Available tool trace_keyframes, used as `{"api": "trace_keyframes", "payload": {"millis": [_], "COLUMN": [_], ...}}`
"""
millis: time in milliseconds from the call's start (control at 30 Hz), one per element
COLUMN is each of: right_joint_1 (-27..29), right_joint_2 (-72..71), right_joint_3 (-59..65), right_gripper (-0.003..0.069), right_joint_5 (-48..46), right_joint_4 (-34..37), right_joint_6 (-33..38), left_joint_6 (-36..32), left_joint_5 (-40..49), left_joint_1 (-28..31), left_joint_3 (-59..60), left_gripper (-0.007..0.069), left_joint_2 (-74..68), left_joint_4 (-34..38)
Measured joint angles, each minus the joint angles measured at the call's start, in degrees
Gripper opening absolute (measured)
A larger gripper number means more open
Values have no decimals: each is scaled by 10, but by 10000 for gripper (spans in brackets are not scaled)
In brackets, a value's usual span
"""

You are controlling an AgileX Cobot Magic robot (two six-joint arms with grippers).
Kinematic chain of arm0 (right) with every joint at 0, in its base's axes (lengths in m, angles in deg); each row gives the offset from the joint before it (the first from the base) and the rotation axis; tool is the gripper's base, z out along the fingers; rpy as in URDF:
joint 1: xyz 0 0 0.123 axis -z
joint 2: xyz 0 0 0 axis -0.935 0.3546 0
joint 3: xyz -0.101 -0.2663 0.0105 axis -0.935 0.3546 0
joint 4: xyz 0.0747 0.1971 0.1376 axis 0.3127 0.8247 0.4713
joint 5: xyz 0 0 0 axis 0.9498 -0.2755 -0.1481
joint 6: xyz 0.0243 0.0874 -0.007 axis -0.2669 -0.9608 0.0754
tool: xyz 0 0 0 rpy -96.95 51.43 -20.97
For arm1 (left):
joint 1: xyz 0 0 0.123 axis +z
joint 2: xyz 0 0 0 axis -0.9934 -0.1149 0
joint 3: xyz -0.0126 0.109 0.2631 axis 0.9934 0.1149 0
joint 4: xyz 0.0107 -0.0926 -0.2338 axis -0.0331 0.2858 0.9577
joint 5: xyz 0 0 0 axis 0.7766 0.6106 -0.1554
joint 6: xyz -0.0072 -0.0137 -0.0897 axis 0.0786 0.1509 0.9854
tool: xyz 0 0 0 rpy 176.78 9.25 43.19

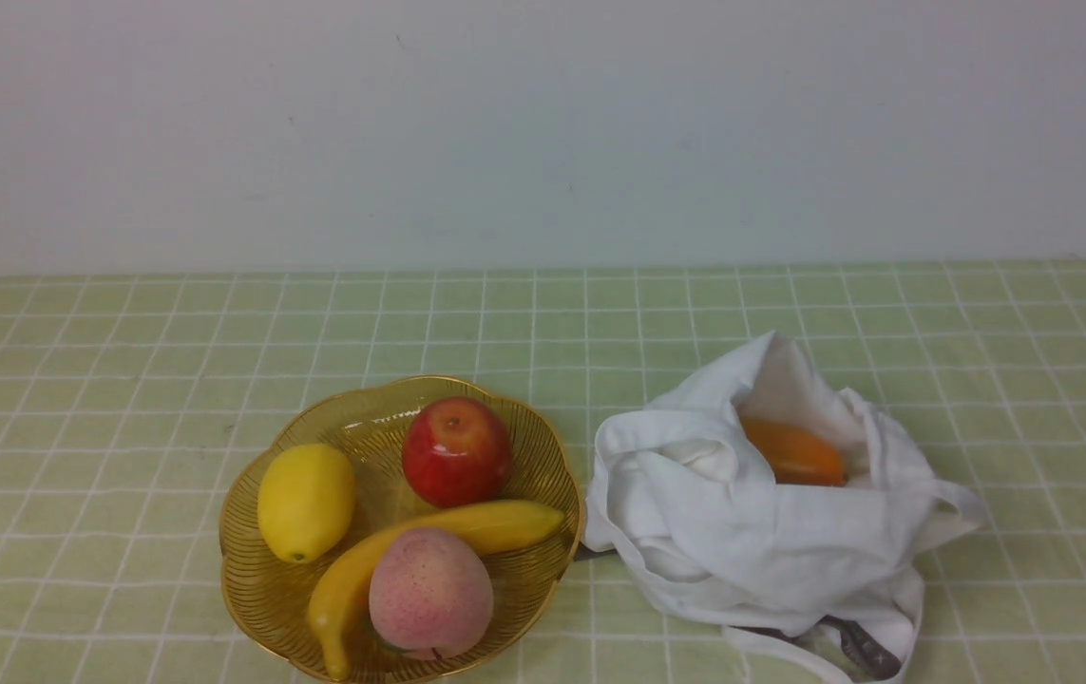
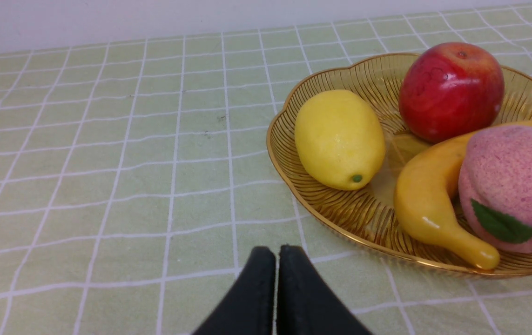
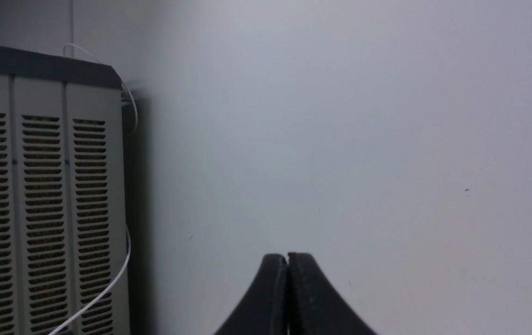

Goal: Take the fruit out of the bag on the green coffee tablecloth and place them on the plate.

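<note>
A round, pale-pink speckled peach (image 1: 430,591) with a green leaf sits in a shallow amber-gold plate (image 1: 238,579), its scalloped rim and fine ribs catching the light, against a curved yellow banana (image 1: 341,597). A yellow lemon (image 1: 305,503) and a glossy red apple (image 1: 457,451) share the dish. To the right, a smooth orange fruit (image 1: 794,453) shows in the mouth of a rumpled white cloth bag (image 1: 790,541), on a pale green tablecloth (image 1: 105,456) gridded with thin white lines. The left tool (image 2: 277,251) and right tool (image 3: 287,258) are clenched, with nothing between their tips.
</note>
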Motion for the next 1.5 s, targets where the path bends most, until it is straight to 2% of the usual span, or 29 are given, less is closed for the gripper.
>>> {"api": "trace_keyframes", "payload": {"millis": [100, 167, 200, 300, 367, 400, 467, 733, 867, 900, 933, 1033, 1100, 1233, 1367, 1500], "right_joint_1": [0, 0, 0, 0, 0, 0, 0, 3, 35, 62, 120, 201, 275, 396, 455, 460], "right_joint_2": [0, 0, 0, 0, 0, 0, 0, -6, -16, -17, -17, -17, -17, -17, -17, -17], "right_joint_3": [0, 0, 0, 0, 0, 0, 1, 5, 24, 37, 65, 117, 158, 240, 248, 247], "right_gripper": [-14, -14, -14, -14, -14, -14, -14, -14, -14, -14, -14, -14, -14, -14, -14, -14], "right_joint_5": [-1, -7, -8, -25, -32, -32, -34, -52, -57, -57, -57, -59, -60, -75, -117, -118], "right_joint_4": [50, 127, 136, 302, 388, 388, 455, 476, 473, 469, 462, 449, 449, 466, 473, 473], "right_joint_6": [15, 80, 88, 281, 397, 405, 477, 505, 507, 508, 508, 509, 508, 496, 484, 484], "left_joint_6": [0, 0, 0, 0, 0, 0, 0, 0, 0, 0, 0, 0, 0, 0, 0, 0], "left_joint_5": [0, 0, 0, 0, 0, 0, 0, 0, 0, 0, 0, 0, 0, 0, 0, 0], "left_joint_1": [0, 0, 0, 0, 0, 0, 0, 0, 0, 0, 0, 0, 0, 0, 0, 0], "left_joint_3": [0, 0, 0, 0, 0, 0, 0, 0, 0, 0, 0, 0, 0, 0, 0, 0], "left_gripper": [-8, -8, -8, -8, -8, -8, -8, -8, -8, -8, -8, -8, -8, -8, -8, -8], "left_joint_2": [0, 0, 0, 0, 0, 0, 0, 0, 0, 0, 0, 0, 0, 0, 0, 0], "left_joint_4": [0, 0, 0, 0, 0, 0, 0, 0, 0, 0, 0, 0, 0, 0, 0, 0]}}
